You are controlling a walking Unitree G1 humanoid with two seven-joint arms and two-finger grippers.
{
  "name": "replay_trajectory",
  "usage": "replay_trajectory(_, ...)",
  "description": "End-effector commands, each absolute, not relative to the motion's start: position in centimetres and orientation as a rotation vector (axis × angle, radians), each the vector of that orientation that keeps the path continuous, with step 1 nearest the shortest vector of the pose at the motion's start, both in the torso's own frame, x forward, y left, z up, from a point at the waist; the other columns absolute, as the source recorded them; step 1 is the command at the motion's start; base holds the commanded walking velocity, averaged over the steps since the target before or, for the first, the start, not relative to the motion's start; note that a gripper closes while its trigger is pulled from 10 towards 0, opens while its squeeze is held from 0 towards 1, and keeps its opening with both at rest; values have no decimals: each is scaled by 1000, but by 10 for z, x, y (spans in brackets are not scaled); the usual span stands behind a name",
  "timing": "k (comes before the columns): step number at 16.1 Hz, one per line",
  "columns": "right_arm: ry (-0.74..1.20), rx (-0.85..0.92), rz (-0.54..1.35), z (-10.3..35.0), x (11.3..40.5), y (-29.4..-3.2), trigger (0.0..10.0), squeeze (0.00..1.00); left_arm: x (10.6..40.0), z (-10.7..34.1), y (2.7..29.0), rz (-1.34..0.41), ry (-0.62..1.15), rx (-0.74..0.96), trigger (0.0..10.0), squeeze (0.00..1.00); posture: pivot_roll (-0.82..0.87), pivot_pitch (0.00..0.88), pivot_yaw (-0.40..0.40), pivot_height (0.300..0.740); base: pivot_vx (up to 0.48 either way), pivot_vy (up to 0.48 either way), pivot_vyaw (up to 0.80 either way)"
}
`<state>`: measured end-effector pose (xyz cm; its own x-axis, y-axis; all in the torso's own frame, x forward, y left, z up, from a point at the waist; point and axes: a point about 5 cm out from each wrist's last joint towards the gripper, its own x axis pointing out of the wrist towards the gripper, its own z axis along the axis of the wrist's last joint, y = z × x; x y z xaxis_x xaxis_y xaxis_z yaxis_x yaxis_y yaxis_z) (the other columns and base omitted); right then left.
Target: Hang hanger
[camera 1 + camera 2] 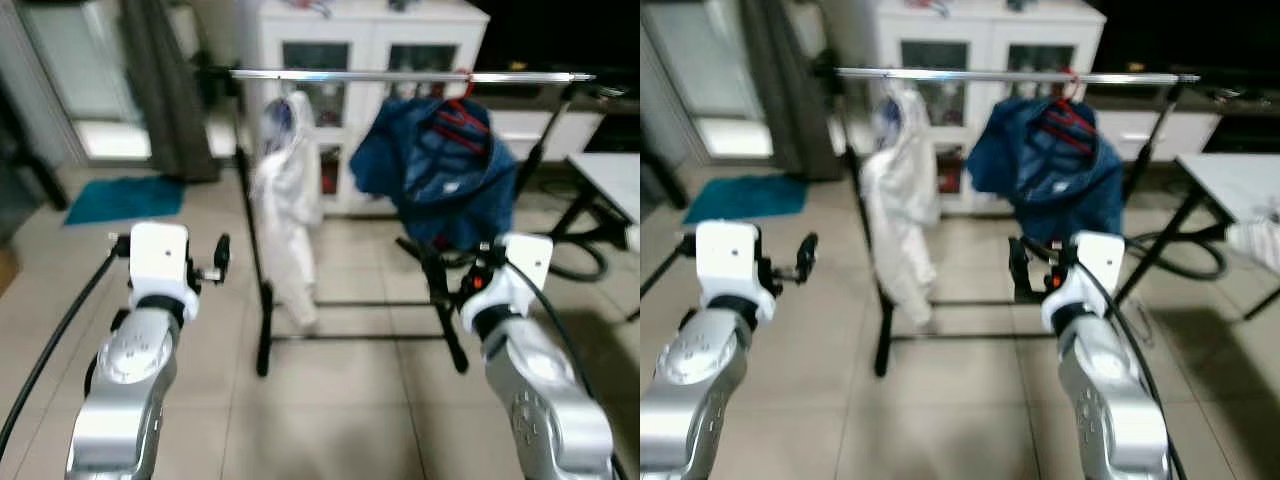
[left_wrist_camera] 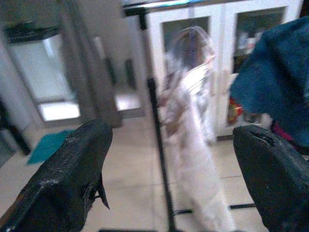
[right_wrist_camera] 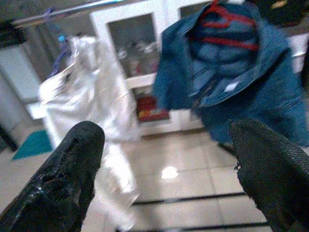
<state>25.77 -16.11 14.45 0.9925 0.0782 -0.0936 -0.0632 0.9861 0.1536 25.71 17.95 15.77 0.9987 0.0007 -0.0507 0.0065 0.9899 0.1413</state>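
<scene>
Both hands, left & right, wide, empty, w/ rack, white garment, blue jacket on red hanger ahead.

Red plastic hanger carrying a blue denim jacket | hooked on silver rail | right of white garment

Jacket: dark blue, with a small white label inside.
Hanger: red.
Garment: white, on a blue hanger.
Rail: shiny silver, on a black frame.
Cabinet: white, with glass doors.
Mat: teal.
Floor: pale beige tiles.
Arms: silver, with black fingers.
</scene>
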Motion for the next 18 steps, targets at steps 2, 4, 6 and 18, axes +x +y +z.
replay_trajectory(2, 106, 94, 98, 145, 258, -162, 10000, 0, 260, 163, 170, -36, 34, 137, 10000, 0, -32, 0, 11, 740, 465, 0, 0)
replay_trajectory(4, 114, 98, 94, 145, 257, -163, 10000, 0, 259, 162, 170, -34, 33, 134, 10000, 0, -33, 0, 4, 740, 467, 0, 800)
replay_trajectory(6, 112, 106, 91, 145, 258, -163, 10000, 0, 259, 162, 170, -33, 34, 132, 10000, 0, -33, 0, 0, 740, 465, 0, 688)
replay_trajectory(18, 115, 128, 89, 155, 260, -171, 10000, 0, 254, 159, 160, -118, 48, 163, 10000, 0, -40, 0, -5, 740, 463, 0, 0)
